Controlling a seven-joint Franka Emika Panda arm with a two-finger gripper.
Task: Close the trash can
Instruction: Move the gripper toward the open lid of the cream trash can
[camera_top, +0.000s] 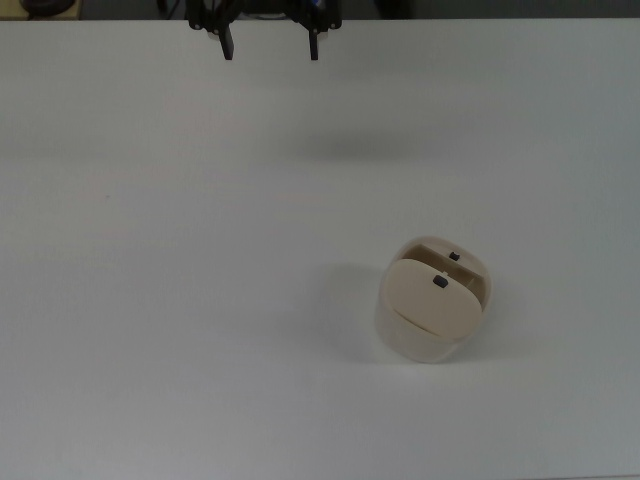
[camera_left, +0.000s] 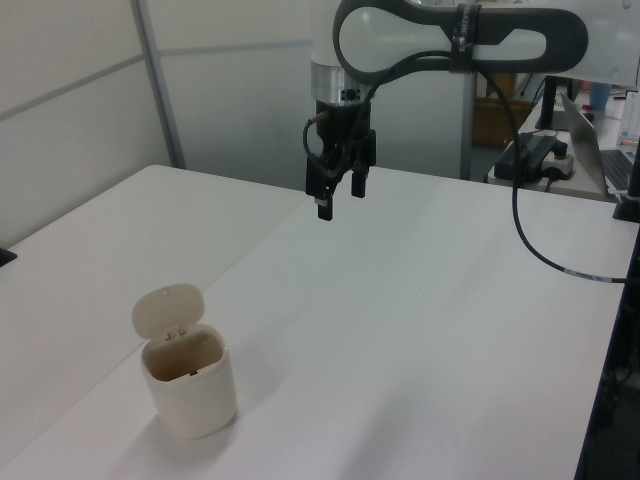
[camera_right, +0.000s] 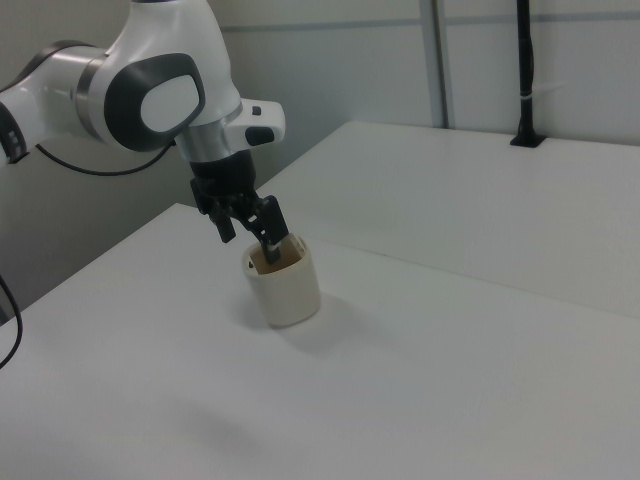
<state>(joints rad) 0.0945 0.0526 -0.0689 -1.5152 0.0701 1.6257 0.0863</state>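
While the trash can (camera_top: 432, 300) is placed on the white desk (camera_top: 200, 300) with its lid raised, the tool (camera_left: 340, 192) is held spread, well apart, away from it; grey wall panels (camera_left: 230, 90) are seen behind.

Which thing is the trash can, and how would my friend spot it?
Look at the big white table. The only thing standing on it is the trash can, a small cream-beige bin with rounded sides. Its flat lid is tipped up open, and the gripper hangs in the air away from it.
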